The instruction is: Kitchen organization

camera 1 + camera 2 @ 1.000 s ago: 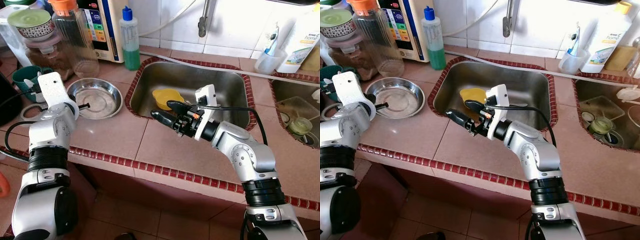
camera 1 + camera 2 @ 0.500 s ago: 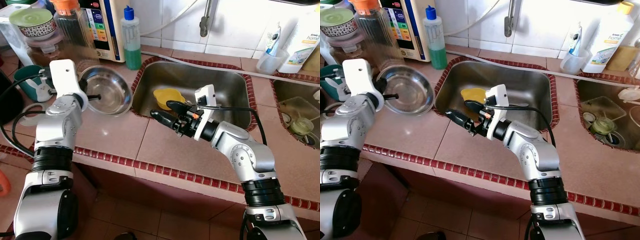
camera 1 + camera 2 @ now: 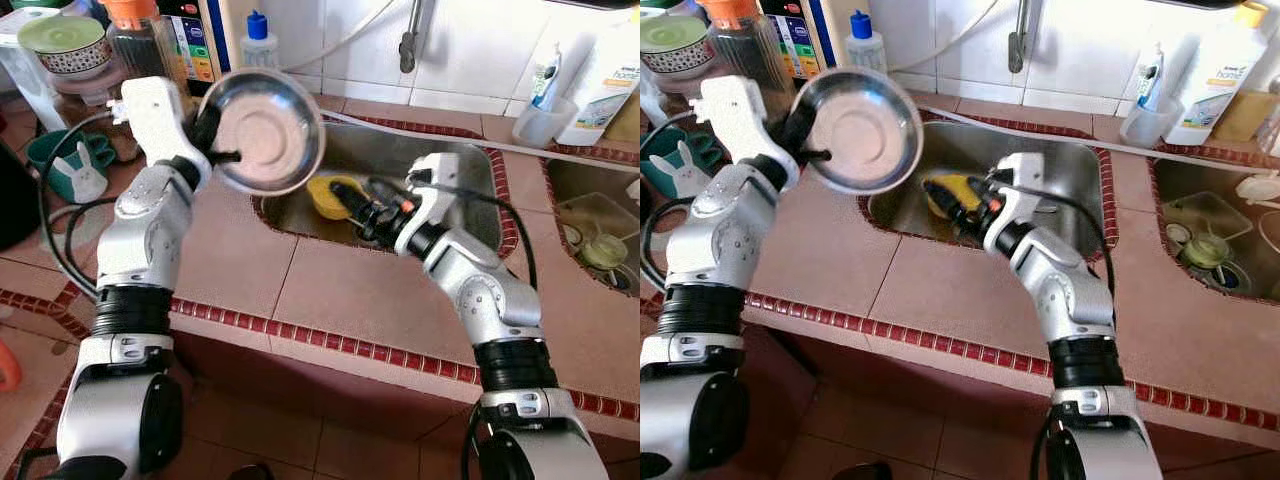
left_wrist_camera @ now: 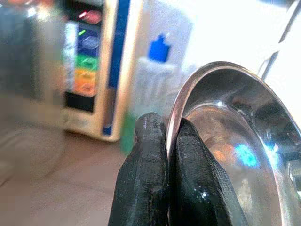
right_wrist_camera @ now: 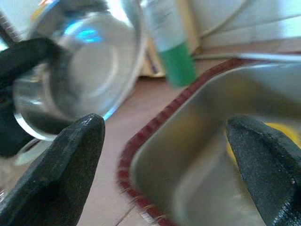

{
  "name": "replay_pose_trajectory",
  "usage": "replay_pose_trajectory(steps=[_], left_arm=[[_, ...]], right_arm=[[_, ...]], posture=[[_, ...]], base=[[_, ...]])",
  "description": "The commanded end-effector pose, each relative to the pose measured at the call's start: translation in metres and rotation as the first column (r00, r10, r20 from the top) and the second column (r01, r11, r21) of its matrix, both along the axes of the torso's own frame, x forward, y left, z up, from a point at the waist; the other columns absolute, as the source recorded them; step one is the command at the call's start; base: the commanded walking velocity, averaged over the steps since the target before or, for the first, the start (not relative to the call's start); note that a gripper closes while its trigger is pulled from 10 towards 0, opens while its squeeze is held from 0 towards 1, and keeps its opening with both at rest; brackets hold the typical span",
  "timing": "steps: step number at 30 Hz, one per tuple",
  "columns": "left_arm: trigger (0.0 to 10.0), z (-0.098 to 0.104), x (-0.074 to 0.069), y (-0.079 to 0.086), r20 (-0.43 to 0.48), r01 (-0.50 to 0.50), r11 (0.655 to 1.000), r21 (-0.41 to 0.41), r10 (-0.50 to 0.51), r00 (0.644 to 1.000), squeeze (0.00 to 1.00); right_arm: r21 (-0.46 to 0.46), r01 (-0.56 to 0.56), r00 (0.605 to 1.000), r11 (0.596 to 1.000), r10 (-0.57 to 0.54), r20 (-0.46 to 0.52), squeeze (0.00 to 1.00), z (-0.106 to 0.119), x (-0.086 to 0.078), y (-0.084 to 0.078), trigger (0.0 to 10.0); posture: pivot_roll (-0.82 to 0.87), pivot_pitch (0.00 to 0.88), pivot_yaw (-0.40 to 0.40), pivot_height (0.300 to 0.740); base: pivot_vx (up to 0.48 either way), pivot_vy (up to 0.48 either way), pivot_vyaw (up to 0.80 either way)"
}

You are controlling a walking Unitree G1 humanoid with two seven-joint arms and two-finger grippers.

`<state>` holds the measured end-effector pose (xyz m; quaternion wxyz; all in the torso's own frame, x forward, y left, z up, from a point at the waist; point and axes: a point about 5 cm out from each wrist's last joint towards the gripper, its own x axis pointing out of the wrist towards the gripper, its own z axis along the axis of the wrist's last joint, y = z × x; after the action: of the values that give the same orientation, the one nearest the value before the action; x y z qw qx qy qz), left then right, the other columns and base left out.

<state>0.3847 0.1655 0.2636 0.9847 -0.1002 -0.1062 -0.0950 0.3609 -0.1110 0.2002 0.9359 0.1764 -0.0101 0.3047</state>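
The left gripper point(image 3: 222, 152) is raised with fingers point(image 4: 146, 179) pinched together, while the right gripper point(image 3: 362, 208) reaches forward, spread wide.

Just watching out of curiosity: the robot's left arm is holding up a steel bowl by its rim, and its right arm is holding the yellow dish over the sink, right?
Not quite. The left gripper does pinch the steel bowl by its rim, but the right gripper holds nothing. The right wrist view shows its fingers spread wide apart with nothing between them, and the yellow dish lies down in the sink.
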Motion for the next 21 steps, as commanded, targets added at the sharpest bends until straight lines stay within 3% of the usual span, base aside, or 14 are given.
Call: replay_pose_trajectory(steps=[1, 9, 15, 19, 20, 21], left_arm=[[0.0, 0.010, -0.002, -0.007, 0.050, 0.040, 0.999, -0.003, -0.040, 0.998, 0.00], [0.0, 0.004, -0.012, -0.039, 0.088, 0.184, 0.982, 0.051, -0.188, 0.978, 0.00], [0.0, -0.002, -0.014, -0.050, 0.080, 0.184, 0.979, 0.084, -0.191, 0.978, 0.00], [0.0, 0.000, -0.014, -0.050, 0.087, 0.182, 0.980, 0.077, -0.188, 0.978, 0.00], [0.0, 0.000, -0.013, -0.049, 0.088, 0.179, 0.981, 0.074, -0.185, 0.979, 0.00], [0.0, 0.000, -0.013, -0.048, 0.088, 0.173, 0.982, 0.069, -0.179, 0.980, 0.00]], right_arm=[[-0.001, 0.064, 0.998, 0.998, -0.064, 0.015, 0.00, 0.002, 0.004, -0.004, 10.0], [0.046, 0.247, 0.967, 0.968, -0.250, 0.051, 0.00, 0.013, 0.020, -0.013, 10.0], [0.086, 0.283, 0.955, 0.955, -0.289, 0.071, 0.00, 0.026, 0.028, -0.011, 10.0], [0.058, 0.343, 0.934, 0.938, -0.347, 0.083, 0.00, 0.026, 0.031, -0.016, 10.0], [0.049, 0.361, 0.927, 0.931, -0.365, 0.087, 1.00, 0.026, 0.032, -0.018, 10.0], [0.034, 0.397, 0.911, 0.917, -0.398, 0.103, 1.00, 0.026, 0.033, -0.022, 10.0]], posture=[[0.08, 0.138, 0.034, 0.740], [0.08, 0.140, 0.034, 0.740], [0.09, 0.141, 0.033, 0.740], [0.08, 0.142, 0.032, 0.740], [0.08, 0.142, 0.032, 0.740], [0.08, 0.142, 0.032, 0.740]], base=[[0.000, 0.000, 0.00], [0.000, 0.000, 0.00], [0.000, 0.000, 0.00], [0.000, 0.000, 0.00], [0.000, 0.000, 0.00], [0.000, 0.000, 0.00]])
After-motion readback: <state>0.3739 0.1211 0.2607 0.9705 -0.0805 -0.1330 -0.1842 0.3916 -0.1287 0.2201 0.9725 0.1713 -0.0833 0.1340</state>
